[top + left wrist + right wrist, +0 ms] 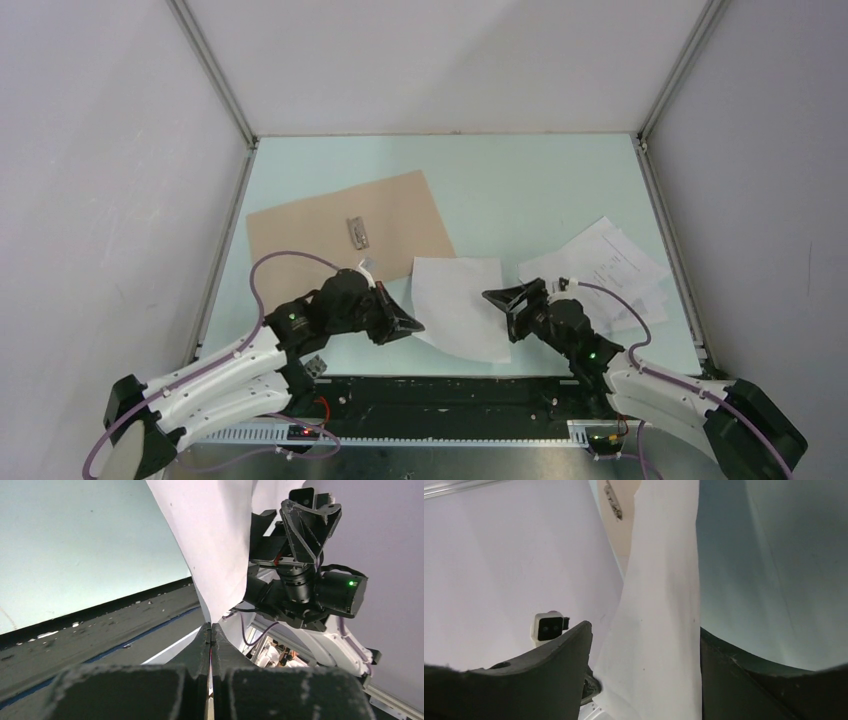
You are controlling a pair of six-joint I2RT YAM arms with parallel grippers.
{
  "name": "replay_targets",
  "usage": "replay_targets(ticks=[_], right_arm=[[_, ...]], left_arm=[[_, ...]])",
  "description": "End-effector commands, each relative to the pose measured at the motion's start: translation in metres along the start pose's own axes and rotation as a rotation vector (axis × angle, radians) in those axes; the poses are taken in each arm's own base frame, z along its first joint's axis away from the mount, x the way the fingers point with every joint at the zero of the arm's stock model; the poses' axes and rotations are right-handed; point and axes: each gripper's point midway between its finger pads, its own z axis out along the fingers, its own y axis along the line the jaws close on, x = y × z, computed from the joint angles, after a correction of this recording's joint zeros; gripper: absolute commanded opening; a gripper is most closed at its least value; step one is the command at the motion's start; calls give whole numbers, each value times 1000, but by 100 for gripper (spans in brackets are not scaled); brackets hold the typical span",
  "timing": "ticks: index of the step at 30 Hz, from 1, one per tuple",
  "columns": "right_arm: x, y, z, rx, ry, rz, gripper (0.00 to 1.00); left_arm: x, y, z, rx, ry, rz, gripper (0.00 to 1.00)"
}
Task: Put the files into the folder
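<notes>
Pinching the sheet (460, 300) shut, left tool (416, 325) sits nearer the folder (310, 235), upper left; right tool (488, 297) straddles sheet, jaws apart.

Left gripper (211, 626) clamped on white sheet (210, 540), right arm (300, 587) close behind

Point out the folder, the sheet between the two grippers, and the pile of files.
folder (300, 235), top view, bare card left of centre.
held sheet (458, 305), top view, middle of the sheet.
pile of files (600, 262), top view, top printed sheet.
</notes>
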Motion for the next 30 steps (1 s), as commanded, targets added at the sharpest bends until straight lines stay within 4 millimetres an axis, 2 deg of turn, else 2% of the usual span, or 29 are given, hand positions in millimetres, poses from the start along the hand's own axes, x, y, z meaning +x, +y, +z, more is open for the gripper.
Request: replay_targets(ticks=[1, 2, 4, 7, 9, 10, 11, 12, 13, 14, 15, 16, 17, 18, 19, 20, 21, 22, 23, 24, 25, 26, 27, 30], right_arm=[[-4, -35, 0, 97, 1, -74, 67], [-3, -38, 1, 113, 2, -82, 64], [1, -47, -1, 145, 34, -99, 53], [4, -45, 1, 164, 58, -142, 42], [4, -42, 3, 176, 62, -187, 29], [2, -41, 3, 181, 61, -221, 21], [2, -35, 5, 186, 60, -242, 14], [-1, -32, 6, 184, 57, -285, 3], [0, -21, 8, 173, 60, -308, 1], [-3, -13, 9, 158, 59, -372, 0], [-2, 4, 11, 141, 67, -404, 0], [-5, 13, 12, 129, 65, -480, 0], [-4, 38, 13, 95, 71, -522, 0], [-7, 46, 13, 91, 70, -595, 0], [-8, 66, 12, 84, 63, -627, 0], [-13, 65, 10, 121, 61, -684, 0], [-15, 89, 10, 95, 40, -712, 0], [-19, 88, 8, 124, 40, -753, 0], [-22, 108, 7, 102, 20, -768, 0], [-24, 110, 4, 116, 25, -790, 0], [-28, 125, 1, 97, 9, -797, 0], [-29, 126, -2, 108, 16, -808, 0], [-32, 139, -5, 86, -3, -814, 0], [-36, 158, -15, 61, -11, -836, 0]], left_arm=[[2, 6, -1, -22, 10, 36, 0], [2, 7, -1, -27, 10, 40, 0], [2, 10, -1, -36, 10, 50, 0], [2, 17, -1, -54, 9, 62, 0], [2, 23, -1, -74, 9, 77, 1], [2, 26, -1, -84, 6, 85, 6], [1, 31, -1, -106, 6, 105, 20], [-3, 32, -1, -118, -15, 118, 29], [-6, 37, -1, -144, -24, 141, 47], [-14, 35, -2, -150, -56, 149, 57], [-20, 39, -2, -179, -68, 182, 72], [-39, 32, -4, -185, -135, 182, 76], [-48, 37, -4, -223, -150, 209, 80], [-72, 27, -9, -225, -227, 200, 81], [-86, 32, -7, -270, -251, 223, 82], [-115, 21, -14, -286, -350, 210, 82], [-131, 26, -11, -339, -374, 223, 82], [-162, 17, -22, -367, -473, 225, 81], [-181, 26, -20, -440, -519, 216, 79], [-203, 18, -27, -452, -574, 207, 78], [-218, 29, -23, -520, -590, 197, 74], [-238, 23, -30, -535, -634, 193, 72], [-251, 35, -25, -599, -647, 183, 68], [-289, 48, -22, -696, -678, 165, 61]])
